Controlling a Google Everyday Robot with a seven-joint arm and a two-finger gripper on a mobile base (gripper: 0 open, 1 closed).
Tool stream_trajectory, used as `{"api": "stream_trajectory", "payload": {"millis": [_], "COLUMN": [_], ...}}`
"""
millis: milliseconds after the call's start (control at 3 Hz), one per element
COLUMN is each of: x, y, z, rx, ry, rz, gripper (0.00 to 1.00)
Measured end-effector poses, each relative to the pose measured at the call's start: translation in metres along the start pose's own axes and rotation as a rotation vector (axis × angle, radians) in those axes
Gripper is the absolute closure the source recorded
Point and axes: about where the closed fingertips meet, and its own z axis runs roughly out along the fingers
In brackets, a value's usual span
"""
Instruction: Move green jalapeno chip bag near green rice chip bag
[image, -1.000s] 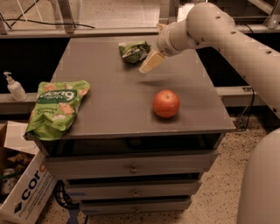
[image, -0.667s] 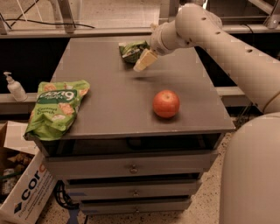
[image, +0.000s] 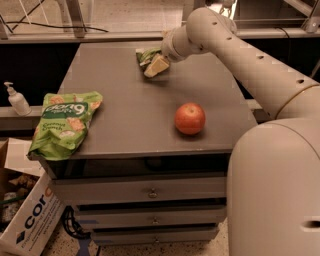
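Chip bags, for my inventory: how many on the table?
2. The jalapeno bag at the back, by the gripper; the rice bag over the front-left edge. None looks hidden.

Gripper (image: 156, 65) at green jalapeno chip bag (image: 145, 54)

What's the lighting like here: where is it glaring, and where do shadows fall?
Camera view: warm, dim amber light overall; a glaring patch at the top edge above the arm; the apple casts a soft shadow on the table; the gripper, at the green jalapeno chip bag by the table's far edge, darkens the surface beneath; under the tabletop is deep shadow.
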Motion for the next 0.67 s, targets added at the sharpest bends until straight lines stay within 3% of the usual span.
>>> {"api": "stream_trajectory", "payload": {"millis": [667], "x": [-0.0039], "y": [-0.0041], "z": [-0.0049], "rx": [0.007], "ry": [-0.004], "rz": [-0.008], "gripper": [0.63]}}
